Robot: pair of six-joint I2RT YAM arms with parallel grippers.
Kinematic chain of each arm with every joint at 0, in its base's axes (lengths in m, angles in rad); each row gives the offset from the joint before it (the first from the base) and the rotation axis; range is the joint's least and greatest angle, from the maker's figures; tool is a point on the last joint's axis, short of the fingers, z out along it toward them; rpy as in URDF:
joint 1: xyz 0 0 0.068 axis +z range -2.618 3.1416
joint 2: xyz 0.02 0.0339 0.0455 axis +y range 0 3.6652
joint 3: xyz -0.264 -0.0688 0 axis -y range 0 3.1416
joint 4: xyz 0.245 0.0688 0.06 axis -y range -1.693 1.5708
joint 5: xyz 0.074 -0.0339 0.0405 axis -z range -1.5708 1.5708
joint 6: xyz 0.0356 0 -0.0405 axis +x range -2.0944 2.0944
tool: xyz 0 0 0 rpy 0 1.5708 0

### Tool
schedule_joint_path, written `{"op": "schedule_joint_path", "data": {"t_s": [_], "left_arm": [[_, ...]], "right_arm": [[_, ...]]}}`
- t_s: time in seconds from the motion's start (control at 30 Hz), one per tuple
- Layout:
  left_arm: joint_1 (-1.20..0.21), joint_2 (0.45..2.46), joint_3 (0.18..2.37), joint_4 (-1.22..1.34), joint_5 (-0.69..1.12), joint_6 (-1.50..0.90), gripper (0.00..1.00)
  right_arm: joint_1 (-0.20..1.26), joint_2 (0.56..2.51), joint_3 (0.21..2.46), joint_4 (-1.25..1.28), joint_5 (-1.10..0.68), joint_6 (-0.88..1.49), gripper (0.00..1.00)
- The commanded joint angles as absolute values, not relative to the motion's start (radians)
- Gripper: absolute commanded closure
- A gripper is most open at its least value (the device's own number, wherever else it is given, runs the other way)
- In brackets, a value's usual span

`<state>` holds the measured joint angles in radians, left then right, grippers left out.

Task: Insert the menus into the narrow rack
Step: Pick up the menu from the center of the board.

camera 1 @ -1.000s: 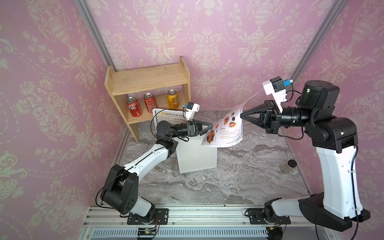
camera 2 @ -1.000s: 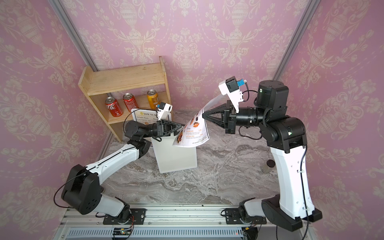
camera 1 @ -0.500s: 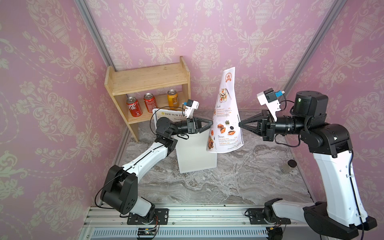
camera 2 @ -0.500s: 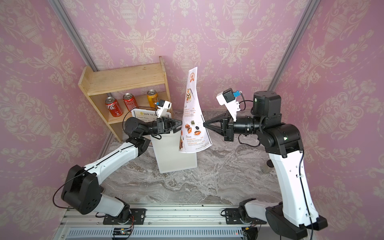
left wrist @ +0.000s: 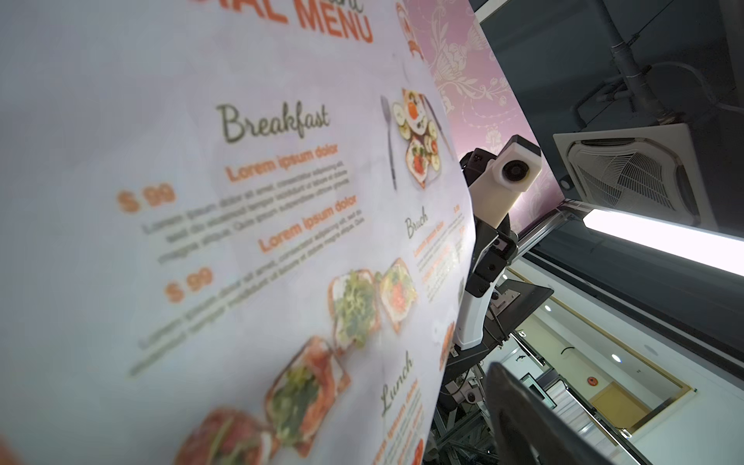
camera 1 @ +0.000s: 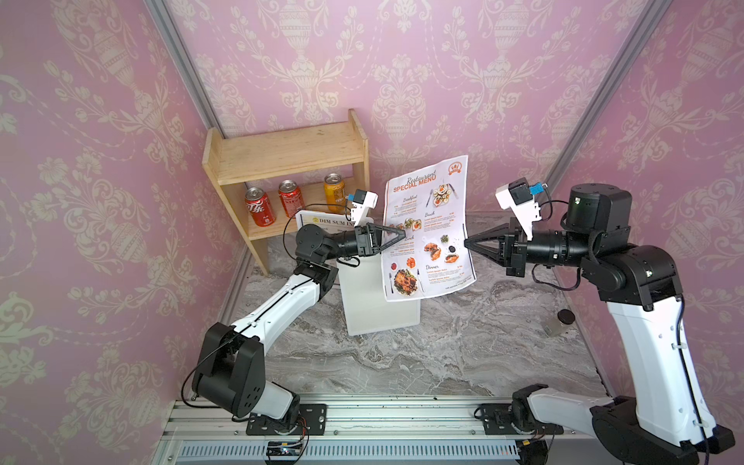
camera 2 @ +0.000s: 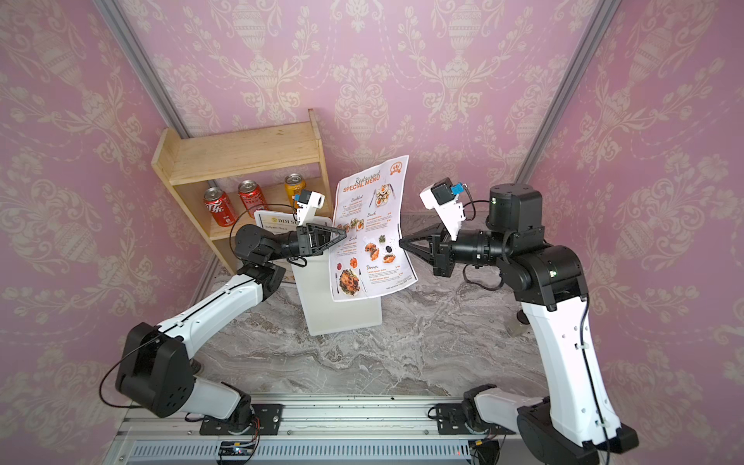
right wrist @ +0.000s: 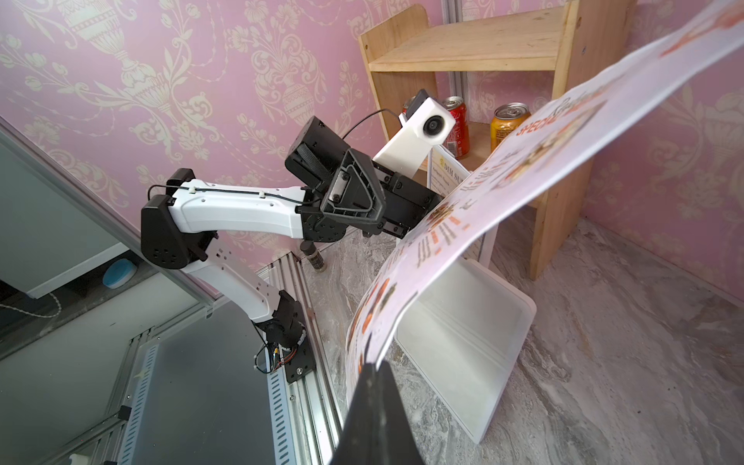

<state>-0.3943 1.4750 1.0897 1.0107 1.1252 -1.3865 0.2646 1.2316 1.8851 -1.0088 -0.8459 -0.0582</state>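
The pale "Restaurant SPECIAL MENU" sheet [camera 1: 432,217] hangs upright above the white narrow rack [camera 1: 378,300], facing the top cameras in both top views. My right gripper [camera 1: 467,242] is shut on its right edge; the right wrist view shows the sheet [right wrist: 523,161] curving away from the pinched tips [right wrist: 372,364]. My left gripper [camera 1: 402,236] is at the sheet's left edge, open, with its jaws on either side of the paper. In the left wrist view the menu [left wrist: 241,201] hides one finger; the other finger [left wrist: 523,422] stands apart from it. The "DIM SUM INN" menu [camera 1: 322,221] stands in the rack's back.
A wooden shelf [camera 1: 282,161] stands in the back left corner with three cans [camera 1: 257,207] on its lower board, close behind the rack. A small jar [camera 1: 559,322] sits by the right wall, and a small bottle [right wrist: 314,257] by the left wall.
The right arm has swung the special menu from a slanted, edge-on hang to upright and face-on, closer to the rack. The left gripper now straddles its left edge, jaws slightly narrower.
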Motion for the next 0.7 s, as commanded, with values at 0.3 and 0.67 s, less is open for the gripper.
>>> {"op": "schedule_joint_path", "data": {"t_s": [0.3,0.67], "left_arm": [[-0.350,1.467,1.151,1.025,1.230,-1.369,0.46],[-0.300,1.482,1.210,1.046,1.291,-1.358,0.71]], "right_arm": [[0.270,1.295,1.879,-1.013,-0.771,-0.091,1.00],[0.270,1.339,1.850,-0.967,-0.751,-0.097,0.97]]}}
